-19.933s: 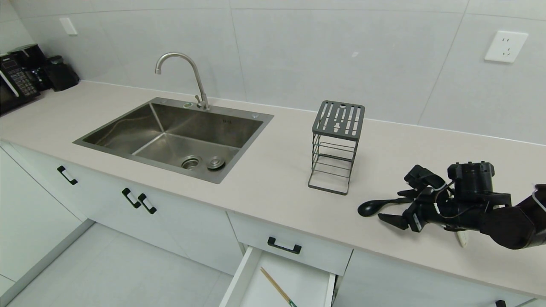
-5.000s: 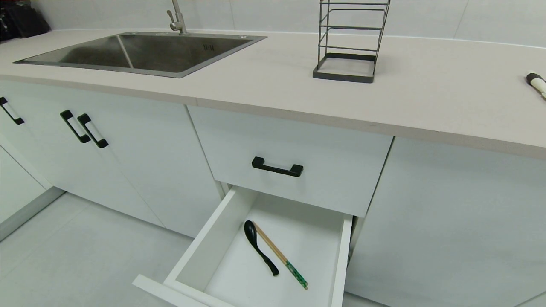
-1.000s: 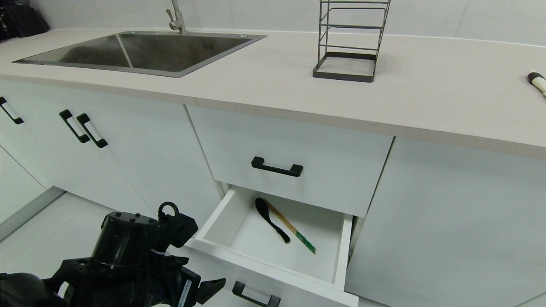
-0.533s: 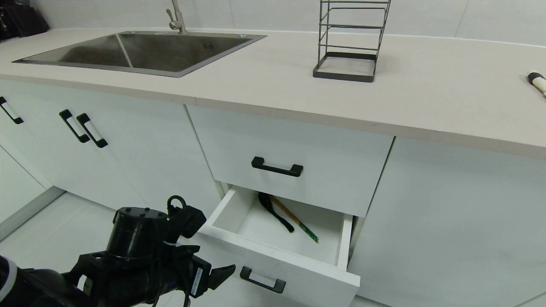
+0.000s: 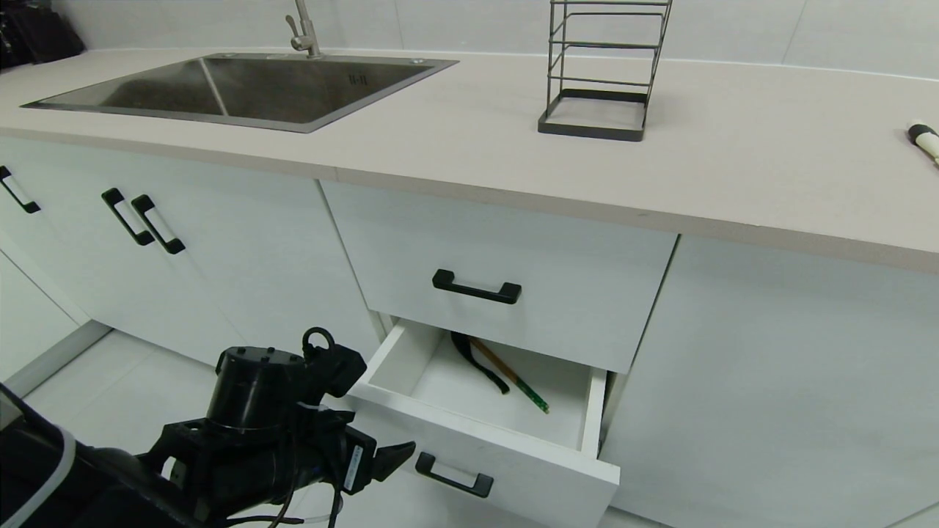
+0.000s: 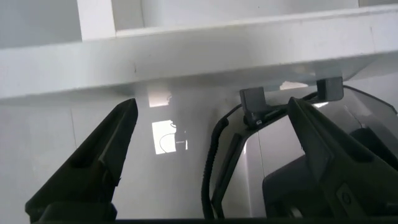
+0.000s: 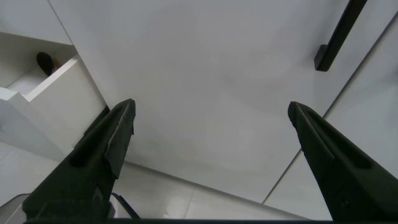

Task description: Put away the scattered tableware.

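The black spoon [image 5: 480, 363] is lying in the partly open drawer [image 5: 535, 477], toward its back edge, with its bowl end hidden under the upper drawer [image 5: 513, 249]. The chopsticks [image 5: 517, 380] are lying just beside it on its right, slanting the same way, with their green tips pointing at the drawer's front right corner. The drawer's front is carrying a black handle [image 5: 453, 475].

The left gripper [image 6: 211, 149] is hanging low before the left end of the drawer's front, its jaws standing wide apart and holding nothing. In the head view one fingertip [image 5: 396, 453] is pointing at the handle from just beside it. Whether it is touching the front, I cannot tell. In the left wrist view the handle is sitting by the tip of the right-hand finger.

The right gripper [image 7: 214, 155] is facing a white cabinet front [image 7: 205, 81] with a black pull [image 7: 339, 34], its jaws likewise spread and holding nothing.

Up on the bench [image 5: 455, 139], a white piece [image 5: 923, 141] with a black end is lying at the right edge. A wire rack [image 5: 598, 73] is standing near the back edge, well apart from it. The sink [image 5: 293, 84] with its tap [image 5: 302, 29] is sitting toward the left.
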